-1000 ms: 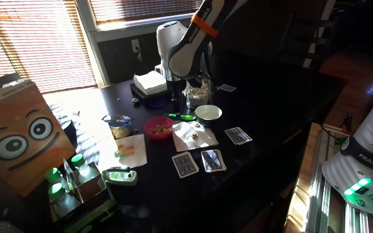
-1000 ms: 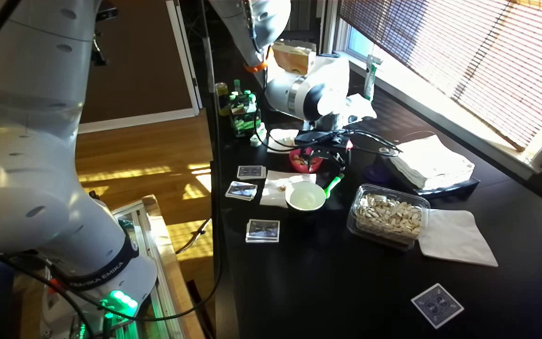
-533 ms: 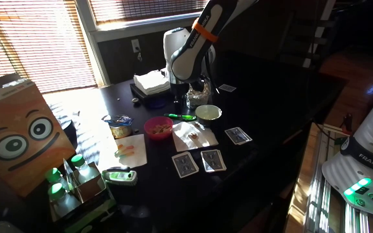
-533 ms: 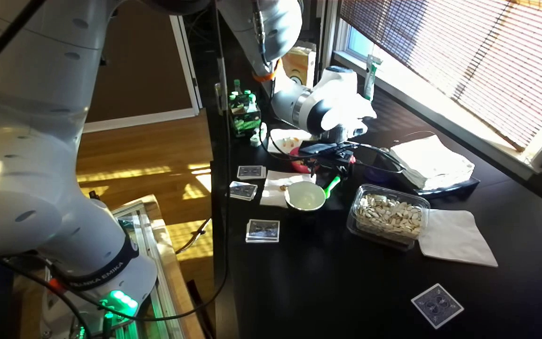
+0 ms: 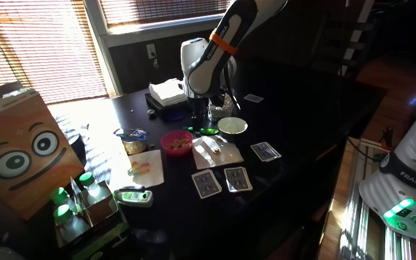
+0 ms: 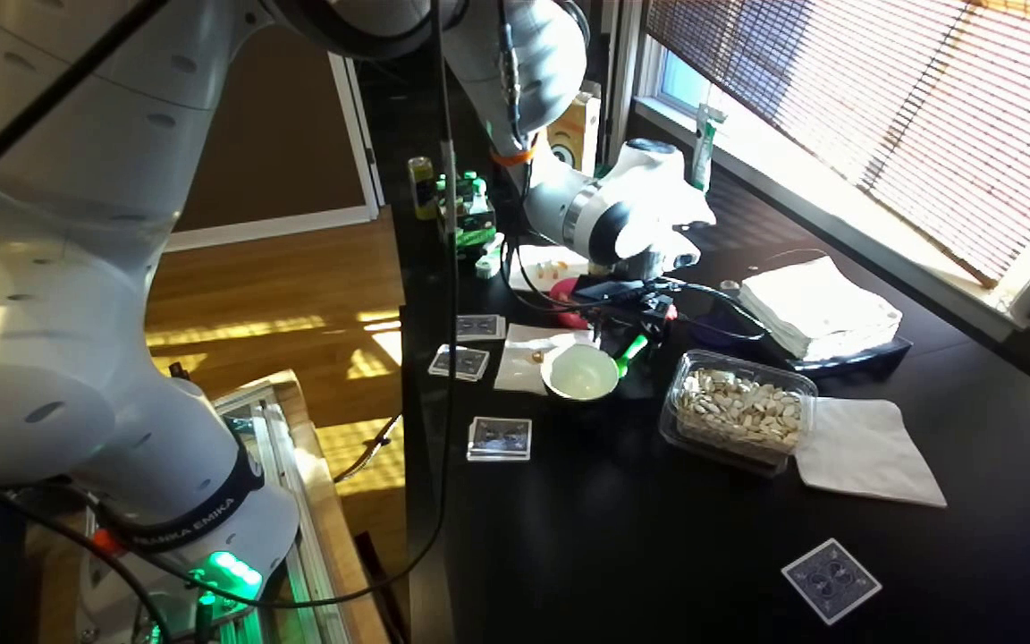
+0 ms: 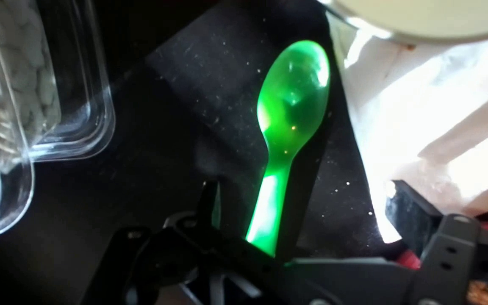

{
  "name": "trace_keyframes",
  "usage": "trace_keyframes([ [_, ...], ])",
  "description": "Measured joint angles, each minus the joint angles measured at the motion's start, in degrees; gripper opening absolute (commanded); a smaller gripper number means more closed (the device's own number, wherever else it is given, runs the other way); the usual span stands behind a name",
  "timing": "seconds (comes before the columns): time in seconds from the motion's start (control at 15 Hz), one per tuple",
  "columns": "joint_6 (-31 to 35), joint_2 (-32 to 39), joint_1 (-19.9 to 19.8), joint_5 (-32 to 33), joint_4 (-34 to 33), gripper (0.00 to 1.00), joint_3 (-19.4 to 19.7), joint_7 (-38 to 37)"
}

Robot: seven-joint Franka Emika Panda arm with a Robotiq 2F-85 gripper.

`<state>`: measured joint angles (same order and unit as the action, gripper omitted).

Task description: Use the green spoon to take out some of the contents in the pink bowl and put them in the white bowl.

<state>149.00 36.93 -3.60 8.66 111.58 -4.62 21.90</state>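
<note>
Gripper [image 7: 303,203] has lowered; green spoon [image 7: 292,97] shows between its fingers.

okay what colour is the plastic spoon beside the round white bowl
The plastic spoon is bright green, clearest in the wrist view.

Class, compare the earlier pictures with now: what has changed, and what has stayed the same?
The hand has come down toward the spoon. Its jaws are open; nothing was taken hold of or let go. The spoon, pink bowl and white bowl stayed where they were.
</note>
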Motion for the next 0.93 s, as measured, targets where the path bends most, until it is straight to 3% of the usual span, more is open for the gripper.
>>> trace_keyframes([
  [0.07,0.0,0.3,0.0,0.0,-0.3,0.84,-0.1,0.0],
  [0.13,0.0,0.6,0.0,-0.1,-0.6,0.68,-0.1,0.0],
  [0.33,0.0,1.2,-0.1,-0.2,-1.4,0.44,-0.1,0.0],
  [0.8,0.0,1.7,-0.4,-0.3,-2.4,0.35,-0.2,0.0],
  [0.93,0.0,1.7,-0.4,-0.3,-2.4,0.22,-0.2,0.0],
])
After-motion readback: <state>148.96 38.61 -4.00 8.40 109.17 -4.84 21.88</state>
